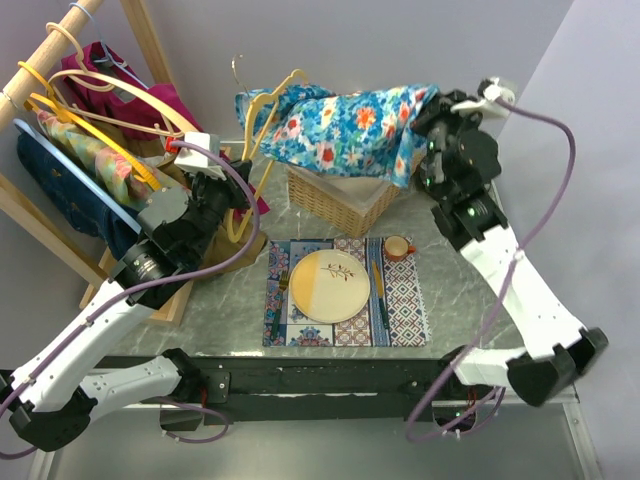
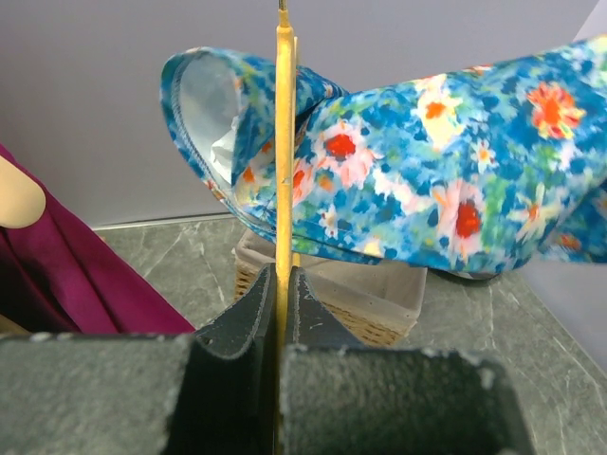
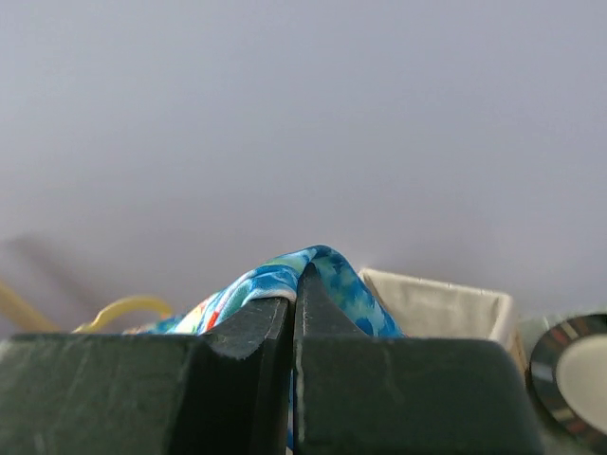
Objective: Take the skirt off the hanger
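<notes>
Skirt (image 1: pixel 350 125) spans both hands: left hand (image 2: pixel 283 284) clamped on yellow hanger (image 2: pixel 284 142), right hand (image 3: pixel 292 299) pinching fabric. Risk: waistband snags hanger end, so fabric slips free or hanger twists.

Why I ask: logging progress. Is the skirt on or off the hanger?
On: one end of the skirt wraps around the yellow hanger, which the left gripper pinches.
</notes>
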Robot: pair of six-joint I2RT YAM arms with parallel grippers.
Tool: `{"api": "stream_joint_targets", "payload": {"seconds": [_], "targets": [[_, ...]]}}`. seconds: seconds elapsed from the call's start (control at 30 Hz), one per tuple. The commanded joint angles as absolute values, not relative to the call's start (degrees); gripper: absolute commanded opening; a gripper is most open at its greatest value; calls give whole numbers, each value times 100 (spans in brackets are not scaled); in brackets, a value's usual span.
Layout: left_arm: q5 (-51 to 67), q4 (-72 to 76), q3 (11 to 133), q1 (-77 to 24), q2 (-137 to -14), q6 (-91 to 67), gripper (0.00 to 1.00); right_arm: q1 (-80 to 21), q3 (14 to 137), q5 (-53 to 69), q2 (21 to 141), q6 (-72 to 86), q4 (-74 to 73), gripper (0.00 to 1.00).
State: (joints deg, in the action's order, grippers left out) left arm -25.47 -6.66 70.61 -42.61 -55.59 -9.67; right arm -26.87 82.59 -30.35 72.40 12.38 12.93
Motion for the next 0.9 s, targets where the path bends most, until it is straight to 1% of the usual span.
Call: {"api": "stream_joint_targets", "payload": {"seconds": [0.0,0.1,0.13,0.17,0.23,0.43,0.5,0.53,0.6,0.73,0.87], "targets": [[-2716,-158,7128,-4219,-5432,-809,1,-2462,9095,-2944,8022,976,1687,0],[-2751,-211,7146,-4210,-5449,-774,1,-2312,9465,-3286,8497,739,1986,0],[-2777,-194,7128,-4210,-5441,-773,1,-2277,9588,-3531,8647,677,2004,0],[-2786,-176,7128,-4201,-5432,-791,1,-2250,9902,-4064,8814,503,1960,0],[-2760,-176,7137,-4192,-5432,-808,1,-2145,10325,-4289,9315,300,1934,0],[-2690,-220,7181,-4184,-5519,-853,1,-1907,11117,-3885,10239,263,1249,0],[-2689,-220,7181,-4175,-5546,-844,1,-1881,11005,-3727,10301,439,1169,0],[-2689,-220,7172,-4166,-5546,-844,1,-1872,10760,-3500,10292,466,1239,0],[-2698,-220,7181,-4166,-5528,-844,1,-1820,10679,-3489,10458,553,1293,0],[-2742,-176,7137,-4157,-5476,-826,1,-1539,11231,-3314,11029,1088,529,0],[-2742,-202,7154,-4157,-5484,-817,1,-1433,11285,-3112,11363,1178,440,0]]}}
